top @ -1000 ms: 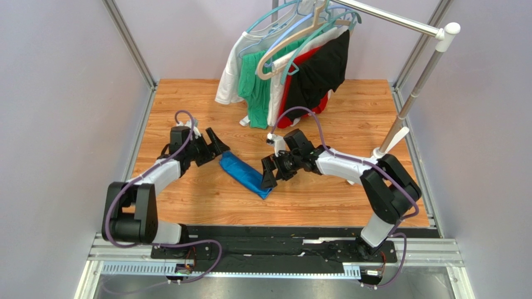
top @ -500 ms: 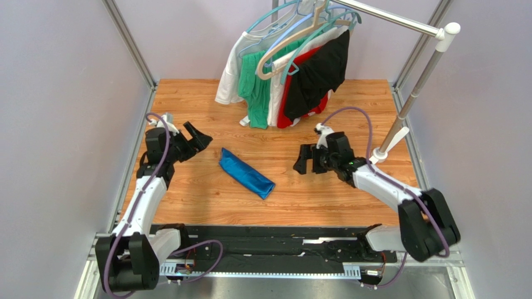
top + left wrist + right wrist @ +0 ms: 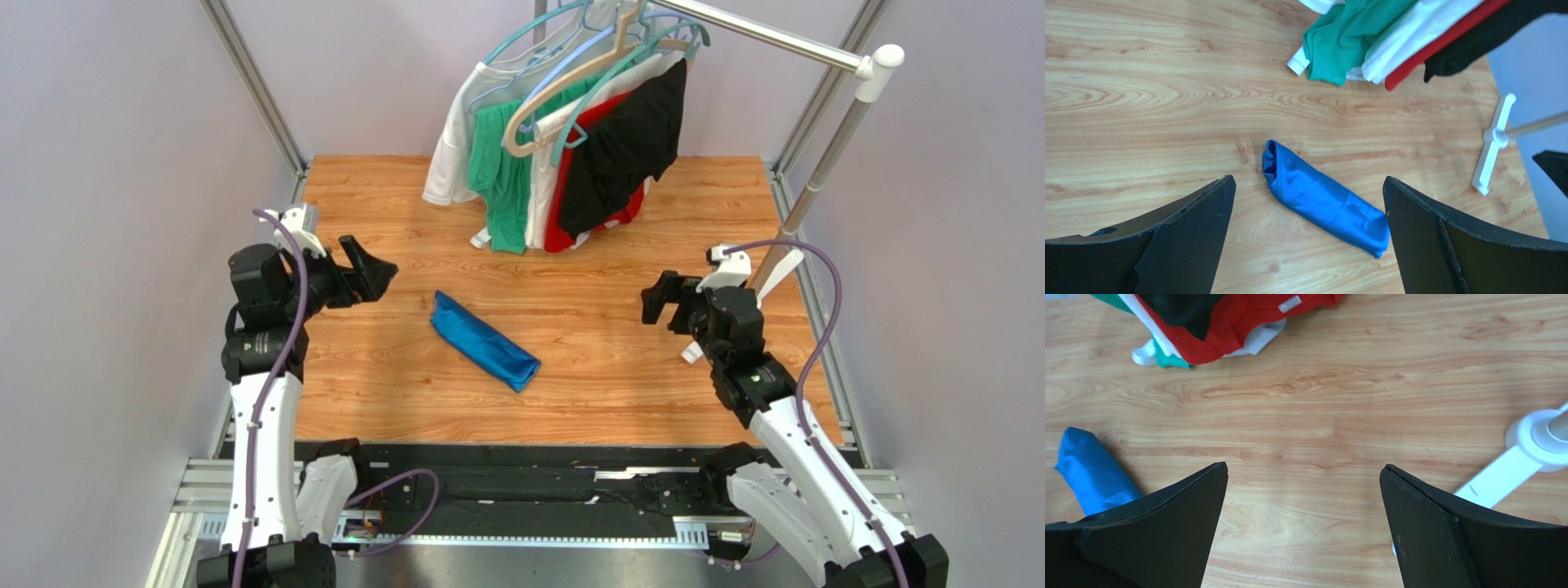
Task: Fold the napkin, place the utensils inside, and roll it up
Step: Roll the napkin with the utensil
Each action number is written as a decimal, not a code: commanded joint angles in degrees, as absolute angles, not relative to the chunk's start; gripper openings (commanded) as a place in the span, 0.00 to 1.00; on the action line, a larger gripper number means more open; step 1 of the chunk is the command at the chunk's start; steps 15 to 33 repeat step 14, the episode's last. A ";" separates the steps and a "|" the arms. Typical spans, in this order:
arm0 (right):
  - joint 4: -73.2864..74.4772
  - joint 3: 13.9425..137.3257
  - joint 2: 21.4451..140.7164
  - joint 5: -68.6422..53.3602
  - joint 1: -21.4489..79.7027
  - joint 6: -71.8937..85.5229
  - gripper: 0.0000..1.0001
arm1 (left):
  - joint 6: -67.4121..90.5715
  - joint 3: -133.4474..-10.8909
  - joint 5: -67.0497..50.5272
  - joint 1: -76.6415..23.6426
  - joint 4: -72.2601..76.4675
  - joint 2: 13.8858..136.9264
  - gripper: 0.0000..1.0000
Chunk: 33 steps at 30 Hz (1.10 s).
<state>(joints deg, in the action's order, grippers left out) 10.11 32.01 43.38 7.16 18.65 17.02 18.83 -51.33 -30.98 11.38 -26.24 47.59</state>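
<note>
The black two-finger left gripper (image 3: 369, 271) hangs over the left side of the wood-grain bench (image 3: 613, 380), fingers spread wide and holding nothing. The matching right gripper (image 3: 659, 303) is just as splayed and empty on the right side.

Between them, mid-bench, lies the napkin (image 3: 483, 342), a royal-blue, thin, shiny cloth wound into a tight roll. Its long axis runs diagonally, with the far end toward the left arm and the near end toward the right. The left gripper is the nearer of the two and looks down on the roll's open far end. The right wrist view catches only one tip of the roll at its left edge.

No utensils show, and I cannot tell whether they sit inside the roll.

Beyond hang the green, white, red and black garments (image 3: 577, 159) on a white metal clothes rail (image 3: 816, 159).

A second ago both grippers stood at the roll's two ends. Since then they have drawn well apart from it and lifted, while the roll has not shifted. I judge the task done.
</note>
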 commanded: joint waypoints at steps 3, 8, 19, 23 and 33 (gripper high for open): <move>10.55 28.65 41.93 11.08 18.54 15.12 1.00 | 12.92 -52.47 -34.28 11.69 -28.22 44.74 0.99; 9.85 27.78 41.57 10.46 18.54 15.03 1.00 | 13.27 -51.42 -32.43 11.60 -27.77 42.90 0.99; 9.93 27.77 41.48 10.37 18.54 14.24 1.00 | 13.09 -51.06 -31.29 11.60 -27.51 42.10 0.99; 9.93 27.77 41.48 10.37 18.54 14.24 1.00 | 13.09 -51.06 -31.29 11.60 -27.51 42.10 0.99; 9.93 27.77 41.48 10.37 18.54 14.24 1.00 | 13.09 -51.06 -31.29 11.60 -27.51 42.10 0.99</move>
